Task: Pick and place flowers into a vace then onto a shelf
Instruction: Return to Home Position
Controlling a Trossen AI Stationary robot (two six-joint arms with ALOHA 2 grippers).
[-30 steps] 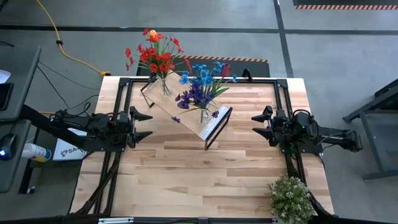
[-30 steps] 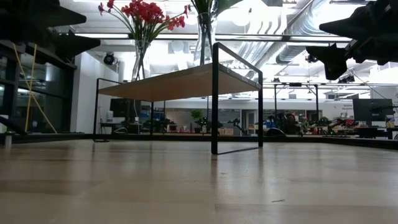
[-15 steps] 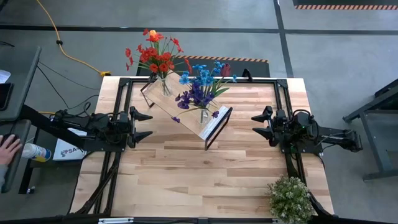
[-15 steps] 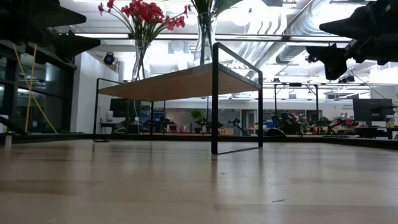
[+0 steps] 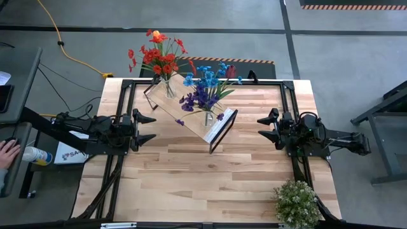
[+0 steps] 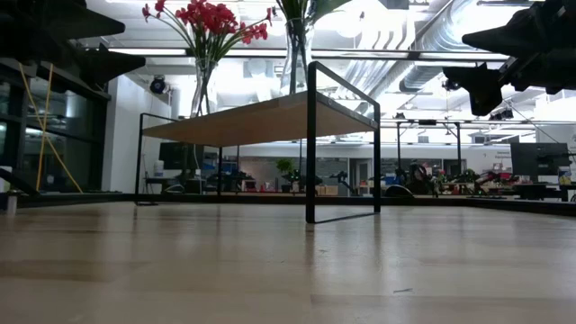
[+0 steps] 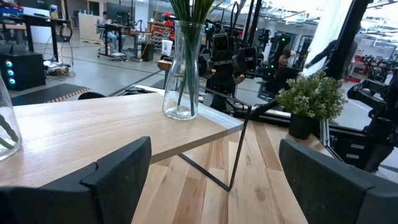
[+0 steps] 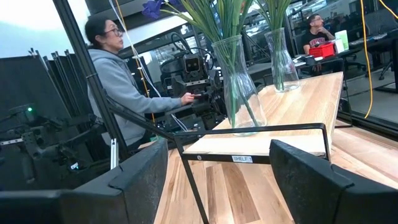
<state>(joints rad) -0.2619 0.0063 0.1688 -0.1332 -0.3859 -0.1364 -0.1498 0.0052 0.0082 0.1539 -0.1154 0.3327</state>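
The shelf (image 5: 191,111), a light wooden board with black frame ends, stands on the table at the far middle. Two clear glass vases stand on it. One vase (image 5: 168,87) holds red and orange flowers (image 5: 158,56). The other vase (image 5: 209,117) holds blue and purple flowers (image 5: 206,86). My left gripper (image 5: 150,128) is open and empty at the table's left side. My right gripper (image 5: 262,126) is open and empty at the right side. Both point toward the shelf and stand apart from it.
A bushy pale green-white plant (image 5: 296,202) stands at the table's near right corner. A person in a grey hoodie (image 8: 118,81) stands beyond the table's left side, and a hand (image 5: 7,152) shows at the high view's left edge. Bare tabletop (image 5: 203,184) lies near the shelf.
Both arms and the shelf with its vases have kept still. A person's hand has come into the high view at its left edge.
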